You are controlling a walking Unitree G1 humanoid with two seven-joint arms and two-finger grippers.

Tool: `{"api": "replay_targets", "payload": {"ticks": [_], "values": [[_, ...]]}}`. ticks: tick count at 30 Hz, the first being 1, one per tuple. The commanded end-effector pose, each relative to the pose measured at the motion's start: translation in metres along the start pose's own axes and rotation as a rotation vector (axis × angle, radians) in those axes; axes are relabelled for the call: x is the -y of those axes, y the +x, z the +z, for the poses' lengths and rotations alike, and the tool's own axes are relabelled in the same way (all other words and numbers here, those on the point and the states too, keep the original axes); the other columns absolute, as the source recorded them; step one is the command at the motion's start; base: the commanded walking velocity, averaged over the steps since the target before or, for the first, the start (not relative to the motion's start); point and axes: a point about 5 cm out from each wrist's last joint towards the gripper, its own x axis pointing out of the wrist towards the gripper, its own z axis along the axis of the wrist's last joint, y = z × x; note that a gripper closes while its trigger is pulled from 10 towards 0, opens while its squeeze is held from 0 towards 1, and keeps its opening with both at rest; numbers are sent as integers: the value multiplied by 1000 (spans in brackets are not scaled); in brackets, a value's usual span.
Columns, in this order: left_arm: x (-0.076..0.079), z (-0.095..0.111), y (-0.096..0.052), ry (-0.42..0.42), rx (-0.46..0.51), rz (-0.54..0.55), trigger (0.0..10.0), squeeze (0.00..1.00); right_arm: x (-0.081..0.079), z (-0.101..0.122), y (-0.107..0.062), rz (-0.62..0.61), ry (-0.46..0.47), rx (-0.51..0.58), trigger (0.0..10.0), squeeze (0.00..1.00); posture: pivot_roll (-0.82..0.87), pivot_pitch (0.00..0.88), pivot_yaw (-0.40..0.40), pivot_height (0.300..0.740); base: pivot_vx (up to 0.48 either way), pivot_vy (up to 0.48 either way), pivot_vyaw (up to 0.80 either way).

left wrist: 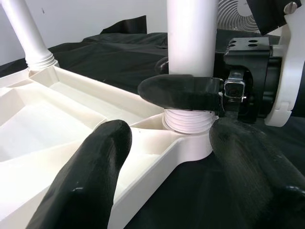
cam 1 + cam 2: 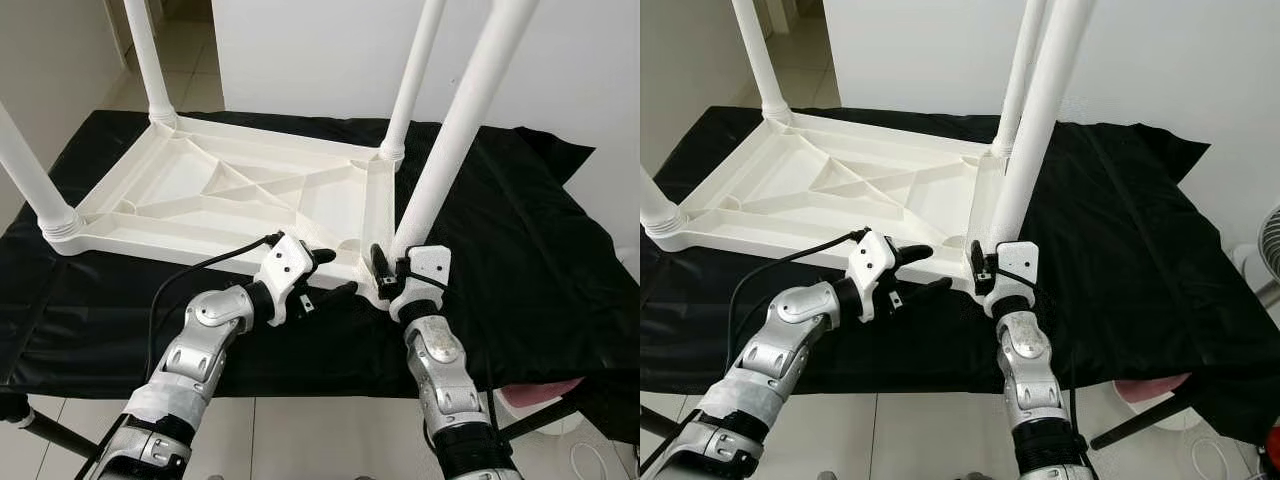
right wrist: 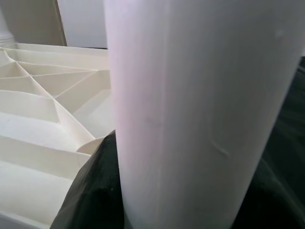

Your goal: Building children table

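Note:
A white plastic children's table (image 2: 230, 190) lies upside down on a black cloth, with its legs pointing up. My right gripper (image 2: 392, 272) is shut on the near right leg (image 2: 455, 130) just above its threaded base (image 1: 188, 119); one black finger (image 1: 181, 90) wraps the leg's front. My left gripper (image 2: 335, 274) is open beside it, to the left. Its fingers (image 1: 90, 181) straddle the table's near right corner, one over the ribbed underside and the other over the cloth. The right wrist view has the leg (image 3: 190, 119) very close.
The other legs stand at the far left (image 2: 148, 60), near left (image 2: 30, 170) and far right (image 2: 415, 70). The black cloth (image 2: 520, 230) covers the work table to its front edge. A fan (image 2: 1268, 240) stands at the right, and tiled floor lies below.

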Motion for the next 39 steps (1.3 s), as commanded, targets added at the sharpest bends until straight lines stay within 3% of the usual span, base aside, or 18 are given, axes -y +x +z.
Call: {"api": "replay_targets", "payload": {"ticks": [1,4,5,18,19,20,21,23,26,30,34,35,36,37,38,39], "values": [[0,-1,-1,-10,-6,37,10000,0,-5,0,-4,3,-11,-9,10000,0,-59,0,-47,740,0,0,0],[0,-2,-2,-13,-8,35,10000,0,-2,1,-4,-6,-10,-6,10000,0,-61,0,-46,740,0,0,0],[1,-2,-2,-14,-8,34,10000,0,0,3,-4,-7,-1,-4,10000,1000,-61,0,-46,740,0,0,0],[5,-3,-3,-14,-12,22,10000,0,25,2,0,55,-67,-38,10000,1000,-55,0,-50,740,0,0,0],[7,-4,-3,-15,-14,19,10000,0,29,0,1,108,-72,-56,10000,608,-52,0,-53,740,0,0,0],[7,-4,-3,-15,-14,19,10000,0,29,0,1,108,-72,-56,10000,608,-52,0,-53,740,0,0,0],[9,-4,-3,-15,-15,17,10000,0,32,0,3,157,-72,-59,10000,0,-48,0,-54,740,0,0,0],[13,-4,-2,-9,-14,14,10000,0,35,1,5,267,-62,-65,10000,0,-42,0,-54,740,0,0,0],[15,-4,-1,-9,-13,12,10000,0,35,2,5,311,-65,-63,10000,0,-42,0,-54,740,0,0,0],[26,-7,4,-14,-15,-3,10000,0,33,2,11,530,-146,-75,10000,0,-43,0,-50,740,0,0,0],[26,-7,5,-18,-14,1,10000,0,32,1,14,576,-163,-86,10000,0,-40,0,-52,740,0,0,0],[26,-6,5,-21,-13,1,10000,0,32,0,15,603,-168,-93,9176,0,-39,0,-53,740,0,0,0],[26,-6,5,-22,-12,1,10000,0,33,0,15,619,-170,-97,9176,0,-39,0,-53,740,0,0,0],[25,-5,5,-20,-13,0,10000,0,33,-2,16,636,-182,-105,2118,0,-38,0,-53,740,0,0,0],[25,-6,4,-19,-15,-1,10000,0,35,-3,16,644,-200,-112,0,0,-37,0,-53,740,0,0,0],[25,-6,4,-19,-15,-1,10000,0,35,-3,16,644,-200,-112,0,0,-37,0,-53,740,0,0,0]]}}
